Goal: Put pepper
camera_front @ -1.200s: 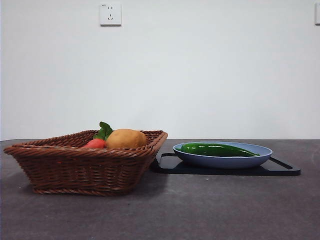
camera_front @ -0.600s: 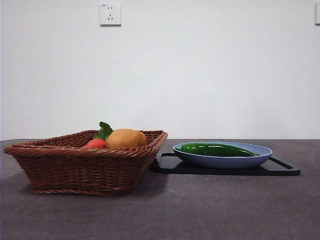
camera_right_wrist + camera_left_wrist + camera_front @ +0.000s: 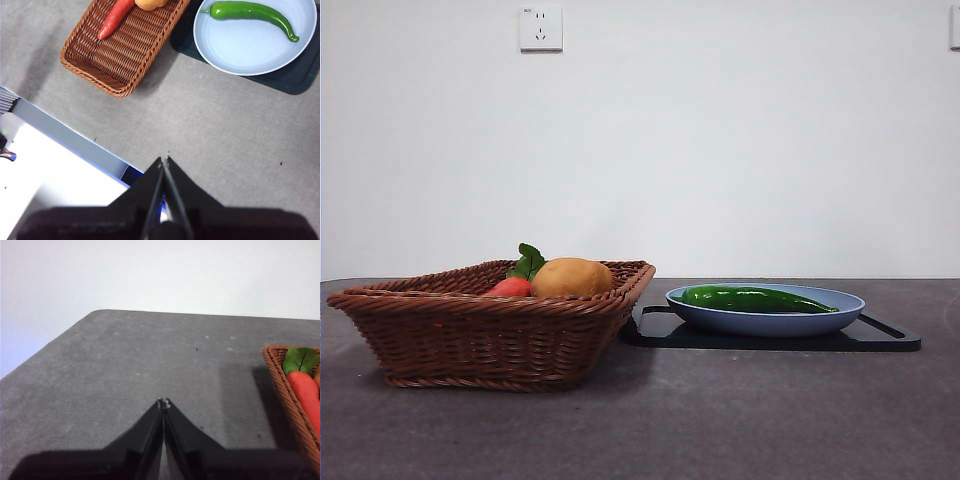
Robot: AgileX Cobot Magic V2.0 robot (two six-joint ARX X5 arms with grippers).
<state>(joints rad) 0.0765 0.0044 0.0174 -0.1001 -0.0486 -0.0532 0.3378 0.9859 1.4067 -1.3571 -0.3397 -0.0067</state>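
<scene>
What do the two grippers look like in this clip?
Both look alike. The left gripper and the right gripper each have two plain matte black jaws, wedge-shaped and tapering to thin tips. No cables, labels or markings show on either.

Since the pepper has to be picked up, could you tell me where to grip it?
Probably mid-body, from above. The pepper lies flat in the plate, long and slim, tapering to a curled tip. Set the jaws across its width; the plate's rim blocks a side approach. Both grippers are shut and away from it.
</scene>
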